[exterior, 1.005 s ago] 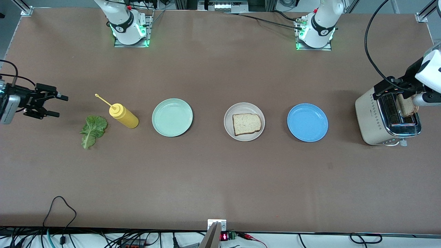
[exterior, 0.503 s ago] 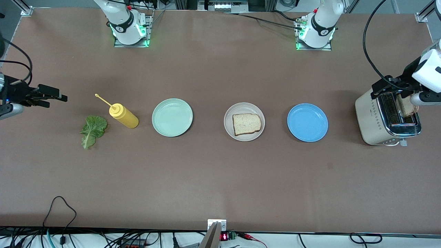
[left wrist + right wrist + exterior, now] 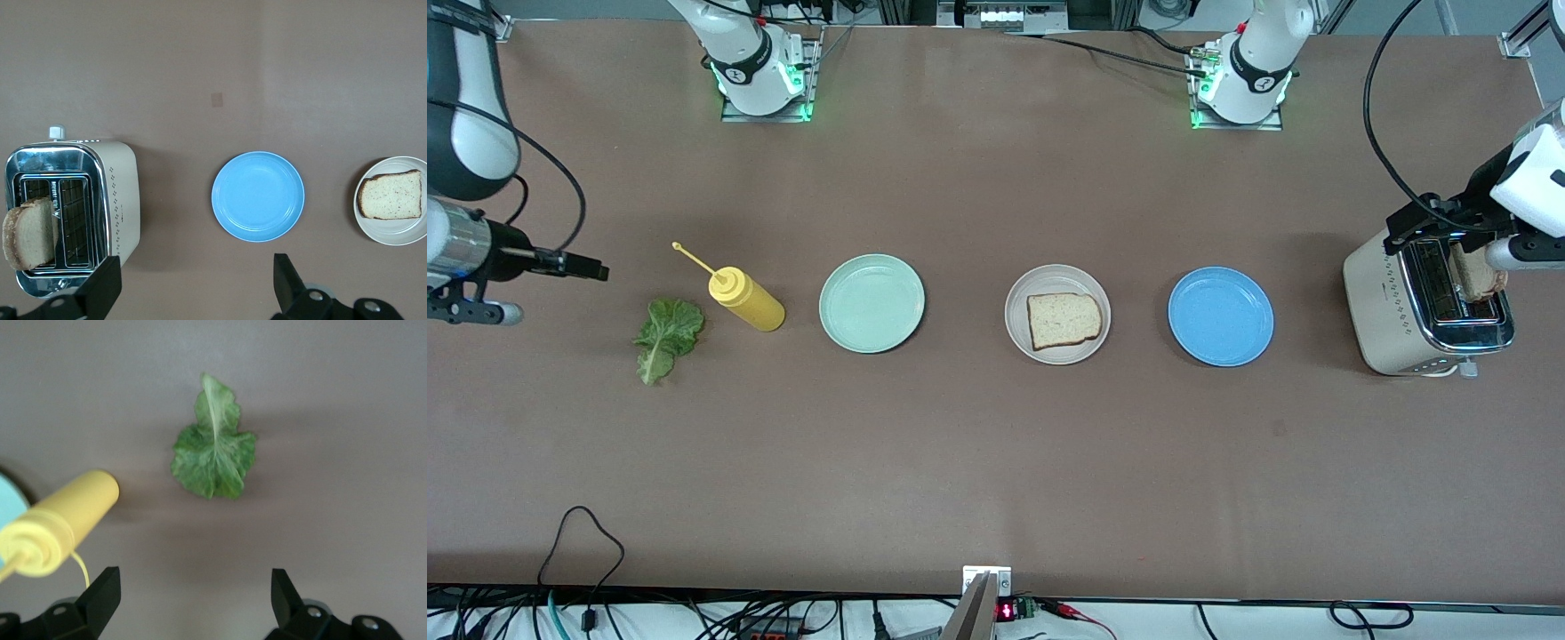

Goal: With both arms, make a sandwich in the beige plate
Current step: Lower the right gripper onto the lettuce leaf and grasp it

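**One row on the brown surface**

We see a brown surface (image 3: 996,462) carrying a row: a lettuce leaf (image 3: 665,336) and yellow bottle (image 3: 747,300) lying toward the right arm's end, then a mint plate (image 3: 871,303), beige plate (image 3: 1021,318), blue plate (image 3: 1221,316), and a toaster (image 3: 1392,311) at the left arm's end.

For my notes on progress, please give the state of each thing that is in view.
Beige plate: holds one bread slice.
Toaster: second slice standing in a slot.
Lettuce leaf: flat on the table.
Mustard bottle: lying on its side.
Left hand: open, above toaster.
Right hand: open, above table near lettuce.
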Controlling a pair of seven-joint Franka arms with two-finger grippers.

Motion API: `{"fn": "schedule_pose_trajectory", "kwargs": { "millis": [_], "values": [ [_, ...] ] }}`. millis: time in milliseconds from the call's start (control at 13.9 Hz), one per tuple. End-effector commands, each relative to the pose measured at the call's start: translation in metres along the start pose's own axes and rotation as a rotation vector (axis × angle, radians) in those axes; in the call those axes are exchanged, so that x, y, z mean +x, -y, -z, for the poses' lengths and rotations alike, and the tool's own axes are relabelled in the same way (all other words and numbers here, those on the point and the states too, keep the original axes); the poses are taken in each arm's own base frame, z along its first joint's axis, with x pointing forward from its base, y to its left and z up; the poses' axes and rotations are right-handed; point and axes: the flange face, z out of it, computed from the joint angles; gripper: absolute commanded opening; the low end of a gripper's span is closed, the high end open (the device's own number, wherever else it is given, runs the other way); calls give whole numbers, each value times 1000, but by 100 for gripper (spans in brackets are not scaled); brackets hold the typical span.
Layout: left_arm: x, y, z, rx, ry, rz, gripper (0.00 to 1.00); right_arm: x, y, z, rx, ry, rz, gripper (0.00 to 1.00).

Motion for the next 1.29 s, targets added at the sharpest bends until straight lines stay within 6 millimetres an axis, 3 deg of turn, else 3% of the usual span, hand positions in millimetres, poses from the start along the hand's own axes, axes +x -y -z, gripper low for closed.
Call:
{"fn": "schedule_pose_trajectory", "kwargs": {
  "millis": [0, 503, 862, 1221],
  "values": [
    [-7, 1, 5, 1, -2, -12, 100, 18, 11, -21, -51, -20, -8, 100],
    [-7, 1, 5, 1, 1, -13, 100, 48, 24, -77, -120, -64, 59, 100],
    [-6, 1, 5, 4, -2, -14, 100, 73, 19, -130, -70, -126, 57, 100],
    [-6, 2, 5, 3, -2, -12, 100, 82, 12, -159, -51, -137, 48, 100]
  ]
}}
